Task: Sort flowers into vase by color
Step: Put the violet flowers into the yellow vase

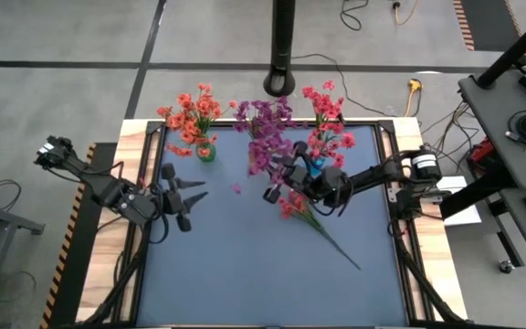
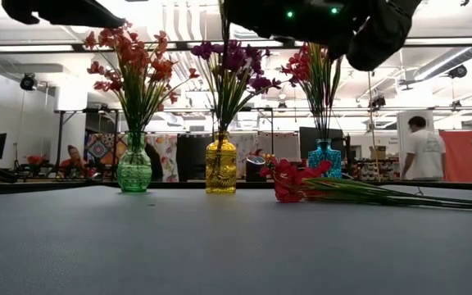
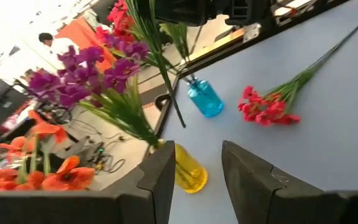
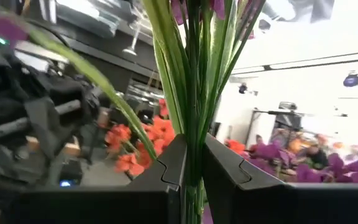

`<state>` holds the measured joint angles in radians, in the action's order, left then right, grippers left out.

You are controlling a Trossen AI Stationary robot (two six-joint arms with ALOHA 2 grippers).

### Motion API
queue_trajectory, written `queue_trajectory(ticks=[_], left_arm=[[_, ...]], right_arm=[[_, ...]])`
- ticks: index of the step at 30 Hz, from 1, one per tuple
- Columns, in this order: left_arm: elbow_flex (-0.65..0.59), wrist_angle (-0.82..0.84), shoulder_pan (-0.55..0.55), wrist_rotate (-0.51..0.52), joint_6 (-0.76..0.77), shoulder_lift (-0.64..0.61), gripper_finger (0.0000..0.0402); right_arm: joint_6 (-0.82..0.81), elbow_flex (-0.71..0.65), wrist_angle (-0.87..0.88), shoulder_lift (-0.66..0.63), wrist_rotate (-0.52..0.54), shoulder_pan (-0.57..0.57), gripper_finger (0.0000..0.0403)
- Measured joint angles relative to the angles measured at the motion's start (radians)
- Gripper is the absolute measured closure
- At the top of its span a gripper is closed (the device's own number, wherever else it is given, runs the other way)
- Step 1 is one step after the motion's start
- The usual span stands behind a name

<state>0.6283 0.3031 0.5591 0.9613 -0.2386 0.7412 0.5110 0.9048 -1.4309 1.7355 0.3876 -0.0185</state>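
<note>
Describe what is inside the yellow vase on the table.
The yellow vase holds purple flowers on green stems. The right hand is shut on those stems above the vase. How far down the stems reach inside cannot be seen through the tinted glass.

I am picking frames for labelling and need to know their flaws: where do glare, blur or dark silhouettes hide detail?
Low view: bright ceiling lights backlight the arms into black shapes; the green glass vase stays clear. Right wrist view: the green stems are blurred, with a white glare patch behind. Left wrist view: washed out in one corner. High view: evenly lit.
</note>
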Motion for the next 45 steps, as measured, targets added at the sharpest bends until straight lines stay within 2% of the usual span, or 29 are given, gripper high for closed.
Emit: queue_trajectory(ticks=[5,14,18,20,24,26,28,31,33,41,45], left_arm=[[-0.004,0.001,-0.001,0.036,-0.016,-0.017,0.0286],[-0.003,-0.003,-0.001,0.086,-0.038,-0.023,0.0286],[-0.003,-0.003,0.0,0.085,-0.037,-0.023,0.0286],[-0.003,-0.008,0.0,0.052,-0.02,-0.02,0.0286],[-0.022,-0.098,-0.017,-0.124,-0.006,0.009,0.0286],[-0.033,-0.11,-0.018,-0.124,-0.007,0.027,0.0286],[-0.046,-0.188,-0.023,-0.081,0.05,0.048,0.0286],[-0.097,-0.311,-0.027,-0.109,0.196,0.099,0.0286],[-0.143,-0.397,-0.026,-0.119,0.24,0.154,0.0286],[-0.337,-0.948,-0.089,-0.035,0.157,0.403,0.0286],[-0.363,-1.084,-0.132,-0.035,0.124,0.506,0.0286]], right_arm=[[0.046,0.027,0.003,0.0,0.005,0.013,0.0369],[-0.026,0.025,0.05,0.002,-0.003,0.095,0.0369],[-0.042,0.025,0.061,0.002,-0.043,0.116,0.0369],[-0.048,0.025,0.068,0.002,-0.052,0.122,0.0369],[-0.016,0.025,0.065,0.002,-0.055,0.123,0.0369],[0.003,0.024,0.066,0.002,-0.056,0.124,0.0369],[0.005,0.024,0.065,0.002,-0.056,0.124,0.0369],[0.006,0.024,0.065,0.002,-0.056,0.124,0.0369],[0.011,0.024,0.066,0.002,-0.056,0.124,0.0369],[0.006,0.023,0.06,0.045,-0.083,0.126,0.0369],[0.008,0.023,0.029,0.073,-0.084,0.129,0.0369]])
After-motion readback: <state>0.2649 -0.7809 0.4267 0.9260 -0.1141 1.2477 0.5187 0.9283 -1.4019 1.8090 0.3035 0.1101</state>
